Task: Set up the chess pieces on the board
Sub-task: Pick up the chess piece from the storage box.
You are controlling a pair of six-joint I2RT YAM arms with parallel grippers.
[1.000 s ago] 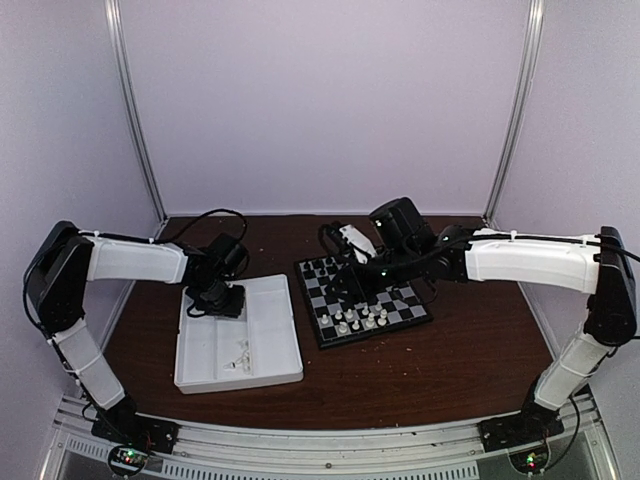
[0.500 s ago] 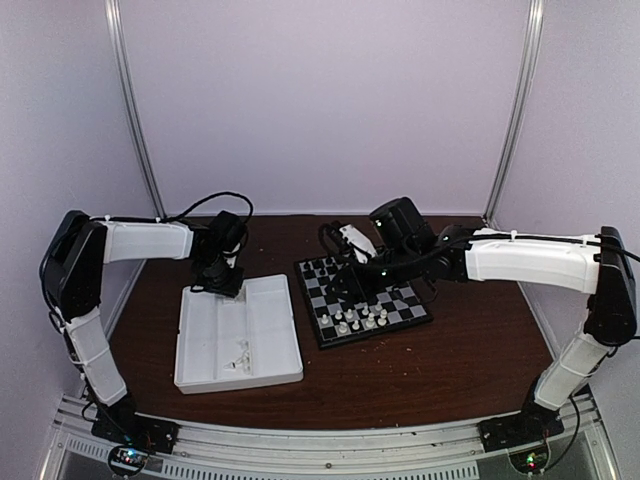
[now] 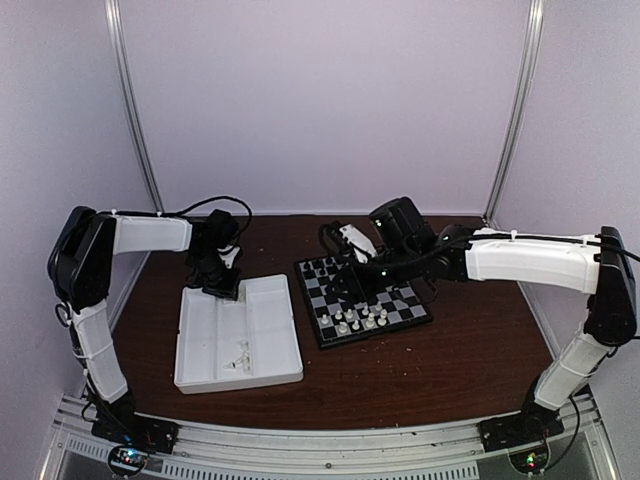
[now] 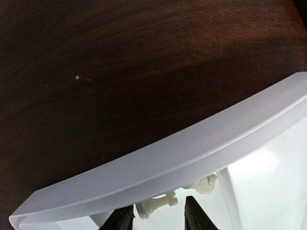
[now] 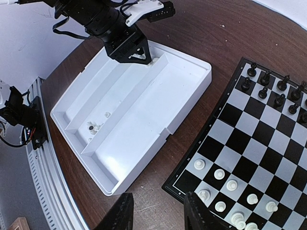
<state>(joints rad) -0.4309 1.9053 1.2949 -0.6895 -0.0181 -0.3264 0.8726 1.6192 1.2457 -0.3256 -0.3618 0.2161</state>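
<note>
One board (image 5: 249,143), nine white pieces (image 5: 219,174) visible by its near edge. The right gripper (image 5: 158,212) gapes, empty; left gripper (image 4: 158,215), at one tray's (image 4: 158,165) far-left corner: grip unclear.

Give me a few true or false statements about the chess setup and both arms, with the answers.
1. Black chessmen stand on the board. True.
2. The white tray lies to the right of the board. False: it lies to the board's left.
3. The right end effector holds a piece. False: its fingers are apart with nothing between them.
4. A few white pieces lie in the tray. True.
5. The left end effector is over the board. False: it is at the tray's far end, with a white piece between its fingers.
</note>
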